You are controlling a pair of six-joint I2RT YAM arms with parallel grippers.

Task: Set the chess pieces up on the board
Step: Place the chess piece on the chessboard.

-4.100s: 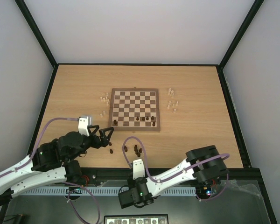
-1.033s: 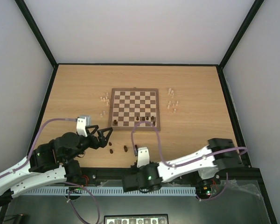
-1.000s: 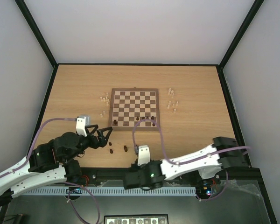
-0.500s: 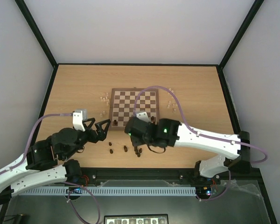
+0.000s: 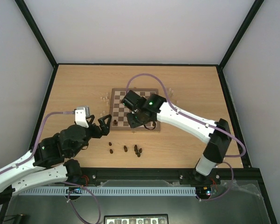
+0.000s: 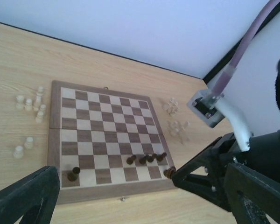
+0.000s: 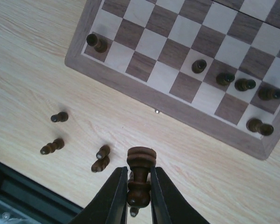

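Chess piece, dark brown, is clamped upright between the right fingers; just left of them four loose dark pieces lie on the tabletop; beyond their tips spreads the board, carrying six dark pieces in its nearest two rows, one at the left corner, five grouped to the right; the left fingers stand spread wide and empty above the tabletop, facing the board's near edge; pale pieces cluster on the tabletop beyond them, flanking both sides of the board.
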